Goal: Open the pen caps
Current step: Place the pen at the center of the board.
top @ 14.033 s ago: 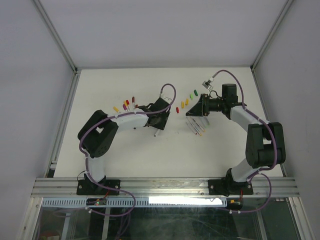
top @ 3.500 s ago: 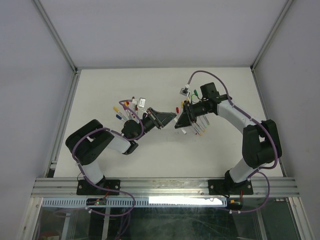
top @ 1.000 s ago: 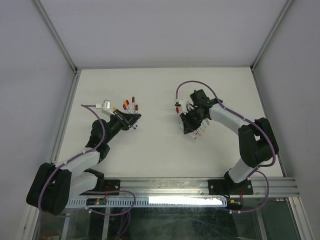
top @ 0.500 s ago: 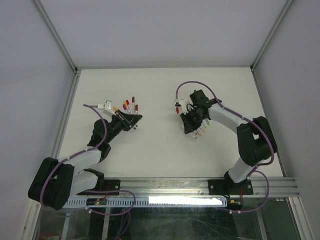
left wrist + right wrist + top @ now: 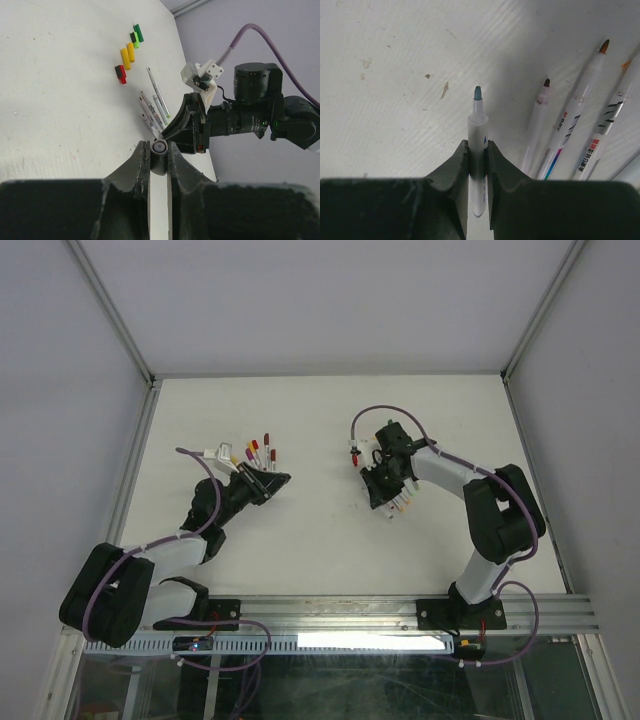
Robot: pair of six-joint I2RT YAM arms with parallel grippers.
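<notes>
1. Left tool [image 5: 159, 146] is pinched tight on a small grey tube seen end-on, which I take for a cap [image 5: 159, 160]. That arm is stretched forward. I'd set it down flat on the tabletop [image 5: 60, 100] so it doesn't roll.
2. Right tool [image 5: 478, 146] is clamped on a bare pen [image 5: 478, 117], wrist pitched down. I'd lay it beside the other pens [image 5: 580, 112].
3. Further out, loose caps [image 5: 127, 52] sit in a row.

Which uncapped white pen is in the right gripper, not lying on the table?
The blue-tipped white pen, clamped in the right gripper; the brown- and orange-tipped pens lie loose beside it.
</notes>
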